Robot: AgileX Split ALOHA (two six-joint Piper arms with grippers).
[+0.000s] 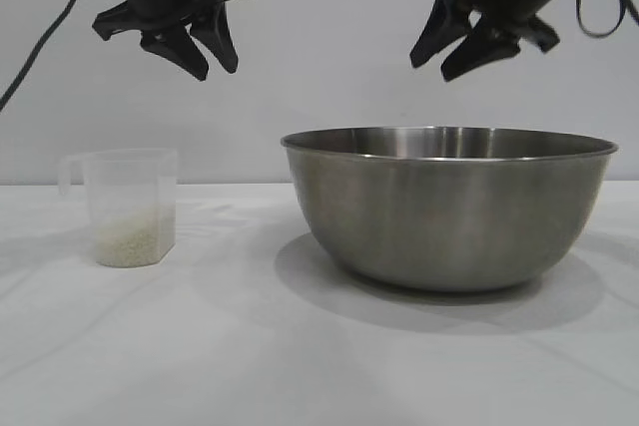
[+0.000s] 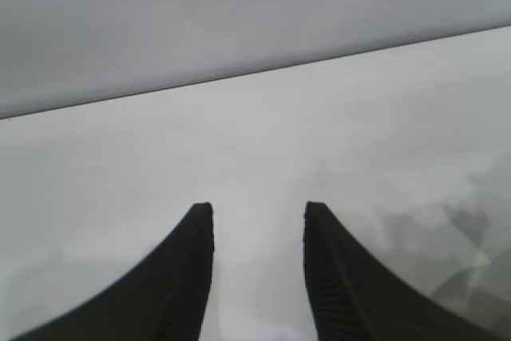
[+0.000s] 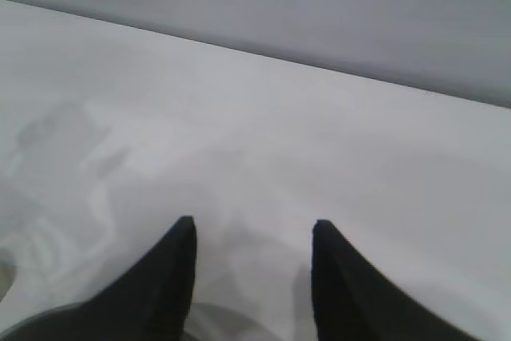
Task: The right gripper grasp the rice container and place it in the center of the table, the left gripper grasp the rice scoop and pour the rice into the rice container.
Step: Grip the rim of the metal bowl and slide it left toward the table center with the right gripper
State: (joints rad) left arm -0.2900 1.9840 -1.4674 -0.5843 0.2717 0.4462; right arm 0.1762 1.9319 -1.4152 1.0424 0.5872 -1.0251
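The rice container [image 1: 449, 207], a large steel bowl, stands on the white table [image 1: 200, 346] right of the middle. The rice scoop [image 1: 128, 205], a clear plastic cup with a loop handle on its left, stands at the left with rice [image 1: 132, 243] in its bottom. My left gripper [image 1: 212, 65] hangs open and empty high above the scoop, slightly to its right. My right gripper [image 1: 436, 65] hangs open and empty high above the bowl's rim. The left wrist view shows open fingers [image 2: 259, 209] over bare table. The right wrist view shows open fingers [image 3: 254, 225] with part of the bowl's rim [image 3: 231, 313] below.
A plain grey wall stands behind the table. Black cables hang from both arms at the upper left [image 1: 45, 37] and upper right [image 1: 609, 7].
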